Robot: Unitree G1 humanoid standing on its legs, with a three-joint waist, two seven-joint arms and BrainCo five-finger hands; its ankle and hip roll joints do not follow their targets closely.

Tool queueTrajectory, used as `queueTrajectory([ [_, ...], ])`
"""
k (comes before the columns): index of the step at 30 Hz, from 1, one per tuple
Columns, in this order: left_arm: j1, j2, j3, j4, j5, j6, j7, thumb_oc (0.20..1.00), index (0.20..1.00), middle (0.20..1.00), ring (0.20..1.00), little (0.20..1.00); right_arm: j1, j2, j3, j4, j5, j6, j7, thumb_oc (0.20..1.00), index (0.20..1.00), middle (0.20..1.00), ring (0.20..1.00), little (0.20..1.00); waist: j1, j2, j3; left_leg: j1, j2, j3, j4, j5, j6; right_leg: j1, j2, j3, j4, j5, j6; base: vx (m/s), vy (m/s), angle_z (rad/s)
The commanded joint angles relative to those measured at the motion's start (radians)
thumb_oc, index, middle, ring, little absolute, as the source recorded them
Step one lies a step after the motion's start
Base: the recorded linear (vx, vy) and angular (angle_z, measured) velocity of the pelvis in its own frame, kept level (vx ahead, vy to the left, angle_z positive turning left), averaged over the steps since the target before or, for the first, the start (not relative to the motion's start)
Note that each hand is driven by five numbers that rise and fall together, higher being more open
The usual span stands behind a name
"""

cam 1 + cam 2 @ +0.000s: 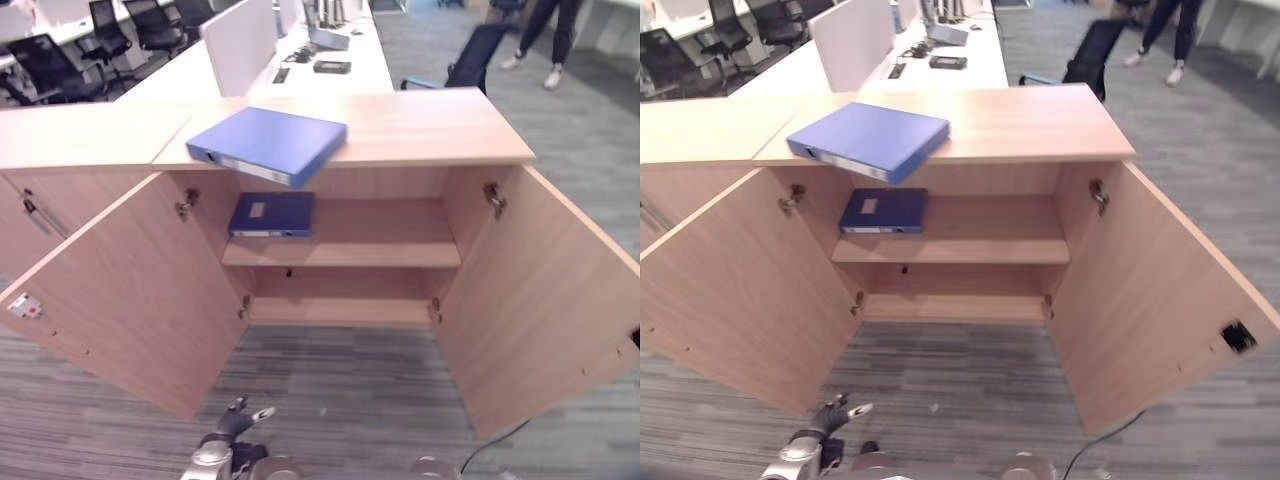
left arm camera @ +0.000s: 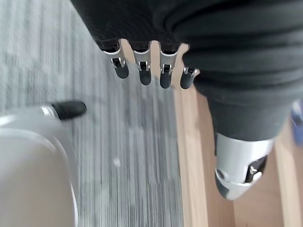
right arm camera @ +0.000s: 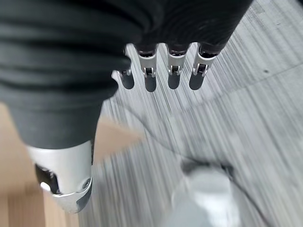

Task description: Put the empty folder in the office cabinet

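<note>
A blue ring-binder folder (image 1: 268, 143) lies flat on top of the wooden office cabinet (image 1: 420, 125), its near corner jutting over the front edge. A second, darker blue folder (image 1: 271, 213) lies flat on the left of the cabinet's upper shelf (image 1: 380, 245). Both cabinet doors stand wide. My left hand (image 1: 234, 418) hangs low over the carpet in front of the cabinet, well below both folders. In the left wrist view its fingers (image 2: 144, 71) are relaxed and hold nothing. In the right wrist view the right hand's fingers (image 3: 174, 71) are straight above the carpet, holding nothing.
The left door (image 1: 130, 300) and right door (image 1: 550, 300) swing far out over the carpet on either side. A matching closed cabinet (image 1: 60, 140) adjoins on the left. Behind are white desks (image 1: 330, 70) and office chairs (image 1: 470, 60); a person (image 1: 548, 40) stands at the back right.
</note>
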Motion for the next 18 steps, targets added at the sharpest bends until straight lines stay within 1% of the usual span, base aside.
queueTrajectory([
  [1, -0.017, 0.016, 0.004, -0.054, 0.01, -0.033, -0.008, 1.0, 1.0, 1.0, 1.0, 1.0, -0.062, -0.04, -0.027, 0.016, -0.021, -0.016, 0.004, 1.0, 1.0, 1.0, 1.0, 1.0, 0.012, 0.047, 0.035, 0.029, 0.123, -0.046, -0.151, 0.112, -0.033, 0.08, -0.047, 0.077, -0.038, 0.032, 0.107, 0.07, 0.406, 0.53],
  [2, -0.022, 0.026, -0.003, -0.055, 0.015, -0.034, -0.011, 1.0, 1.0, 1.0, 1.0, 1.0, -0.061, -0.027, -0.026, 0.018, -0.02, -0.014, 0.003, 1.0, 1.0, 1.0, 1.0, 1.0, 0.018, 0.028, 0.031, 0.017, 0.096, -0.04, -0.127, 0.083, -0.025, 0.093, -0.078, 0.072, -0.072, 0.112, 0.107, 0.06, 0.385, 0.41],
  [3, -0.024, 0.032, -0.003, -0.063, 0.022, -0.032, -0.012, 1.0, 1.0, 1.0, 1.0, 1.0, -0.066, -0.019, -0.023, 0.016, -0.024, -0.012, 0.004, 1.0, 1.0, 1.0, 1.0, 1.0, 0.019, 0.02, 0.032, 0.017, 0.074, -0.031, -0.12, 0.063, -0.011, 0.088, -0.097, 0.073, -0.079, 0.165, 0.107, 0.05, 0.405, 0.32],
  [4, -0.026, 0.038, -0.007, -0.06, 0.028, -0.033, -0.017, 1.0, 1.0, 1.0, 1.0, 1.0, -0.075, -0.01, -0.013, 0.012, -0.025, -0.012, 0.008, 1.0, 1.0, 1.0, 1.0, 1.0, 0.022, 0.011, 0.033, 0.019, 0.055, -0.014, -0.116, 0.05, -0.002, 0.075, -0.123, 0.069, -0.08, 0.247, 0.107, 0.02, 0.392, 0.2],
  [6, -0.027, 0.051, -0.011, -0.068, 0.038, -0.031, -0.018, 1.0, 1.0, 1.0, 1.0, 1.0, -0.088, 0.005, 0.004, -0.002, -0.032, -0.01, 0.011, 1.0, 1.0, 1.0, 1.0, 1.0, 0.033, 0.002, 0.036, 0.037, 0.009, 0.026, -0.122, 0.024, 0.031, 0.048, -0.172, 0.046, -0.062, 0.34, 0.107, 0.04, 0.563, -0.1],
  [7, -0.023, 0.063, -0.008, -0.078, 0.043, -0.025, -0.023, 1.0, 1.0, 1.0, 1.0, 1.0, -0.097, 0.013, 0.021, -0.016, -0.039, -0.013, 0.015, 1.0, 1.0, 1.0, 1.0, 1.0, 0.041, 0.011, 0.048, 0.063, -0.026, 0.051, -0.124, 0.002, 0.062, 0.027, -0.193, -0.015, -0.001, 0.354, 0.096, 0.07, 0.702, -0.4],
  [8, -0.021, 0.068, -0.007, -0.08, 0.048, -0.02, -0.026, 1.0, 1.0, 1.0, 1.0, 1.0, -0.103, 0.017, 0.033, -0.022, -0.041, -0.016, 0.018, 1.0, 1.0, 1.0, 1.0, 1.0, 0.04, 0.018, 0.049, 0.071, -0.047, 0.057, -0.132, -0.005, 0.081, 0.015, -0.17, -0.023, 0.029, 0.32, 0.084, 0.17, 0.887, -0.18],
  [9, -0.018, 0.069, -0.001, -0.087, 0.05, -0.015, -0.028, 1.0, 1.0, 1.0, 1.0, 1.0, -0.11, 0.022, 0.044, -0.033, -0.028, -0.021, 0.022, 1.0, 1.0, 1.0, 1.0, 1.0, 0.029, 0.034, 0.06, 0.112, -0.097, 0.048, -0.153, -0.02, 0.118, -0.032, -0.054, 0.023, 0.082, 0.221, 0.052, 0.22, 0.783, 0.0],
  [10, -0.015, 0.068, 0.005, -0.092, 0.047, -0.015, -0.027, 1.0, 1.0, 1.0, 1.0, 1.0, -0.11, 0.026, 0.054, -0.039, -0.019, -0.024, 0.022, 1.0, 1.0, 1.0, 1.0, 1.0, 0.024, 0.046, 0.074, 0.15, -0.131, 0.045, -0.172, -0.028, 0.137, -0.053, 0.03, 0.023, 0.078, 0.139, 0.037, 0.21, 0.666, 0.18],
  [11, -0.017, 0.066, 0.008, -0.09, 0.044, -0.013, -0.025, 1.0, 1.0, 1.0, 1.0, 1.0, -0.114, 0.027, 0.058, -0.042, -0.018, -0.025, 0.021, 1.0, 1.0, 1.0, 1.0, 1.0, 0.024, 0.047, 0.074, 0.157, -0.144, 0.046, -0.18, -0.03, 0.143, -0.064, 0.057, 0.001, 0.049, 0.124, 0.029, 0.15, 0.363, 0.5],
  [12, -0.022, 0.062, 0.013, -0.077, 0.042, -0.013, -0.023, 1.0, 1.0, 1.0, 1.0, 1.0, -0.117, 0.027, 0.068, -0.037, -0.021, -0.026, 0.02, 1.0, 1.0, 1.0, 1.0, 1.0, 0.024, 0.04, 0.075, 0.176, -0.169, 0.047, -0.196, -0.043, 0.147, -0.065, 0.097, -0.035, -0.041, 0.1, 0.016, 0.07, 0.135, 0.44],
  [13, -0.022, 0.062, 0.013, -0.076, 0.042, -0.014, -0.023, 1.0, 1.0, 1.0, 1.0, 1.0, -0.117, 0.028, 0.068, -0.036, -0.021, -0.027, 0.02, 1.0, 1.0, 1.0, 1.0, 1.0, 0.023, 0.041, 0.077, 0.178, -0.167, 0.045, -0.196, -0.045, 0.146, -0.059, 0.099, -0.038, -0.047, 0.101, 0.016, 0.1, 0.093, 0.55],
  [14, -0.026, 0.059, 0.013, -0.068, 0.04, -0.015, -0.021, 1.0, 1.0, 1.0, 1.0, 1.0, -0.12, 0.028, 0.069, -0.032, -0.018, -0.027, 0.02, 1.0, 1.0, 1.0, 1.0, 1.0, 0.019, 0.034, 0.078, 0.188, -0.187, 0.038, -0.199, -0.055, 0.149, -0.067, 0.123, -0.044, -0.114, 0.11, 0.013, 0.09, 0.07, 0.28],
  [15, -0.025, 0.05, 0.02, -0.043, 0.05, -0.012, -0.022, 1.0, 1.0, 1.0, 1.0, 1.0, -0.116, 0.023, 0.069, -0.015, -0.023, -0.019, 0.021, 1.0, 1.0, 1.0, 1.0, 1.0, 0.02, 0.03, 0.081, 0.188, -0.2, 0.03, -0.193, -0.059, 0.149, -0.047, 0.129, -0.018, -0.173, 0.117, 0.031, 0.09, 0.075, 0.31],
  [17, -0.026, 0.04, 0.019, -0.046, 0.04, -0.016, -0.019, 1.0, 1.0, 1.0, 1.0, 1.0, -0.112, 0.021, 0.073, -0.016, -0.021, -0.023, 0.022, 1.0, 1.0, 1.0, 1.0, 1.0, 0.018, 0.03, 0.083, 0.196, -0.204, 0.033, -0.194, -0.061, 0.152, -0.052, 0.126, -0.008, -0.163, 0.129, 0.031, 0.05, 0.035, 0.24],
  [18, -0.025, 0.031, 0.018, -0.051, 0.034, -0.018, -0.02, 1.0, 1.0, 1.0, 1.0, 1.0, -0.108, 0.019, 0.073, -0.015, -0.021, -0.023, 0.021, 1.0, 1.0, 1.0, 1.0, 1.0, 0.016, 0.025, 0.079, 0.199, -0.213, 0.03, -0.198, -0.065, 0.155, -0.039, 0.123, 0.004, -0.187, 0.14, 0.034, 0.08, 0.013, 0.13],
])
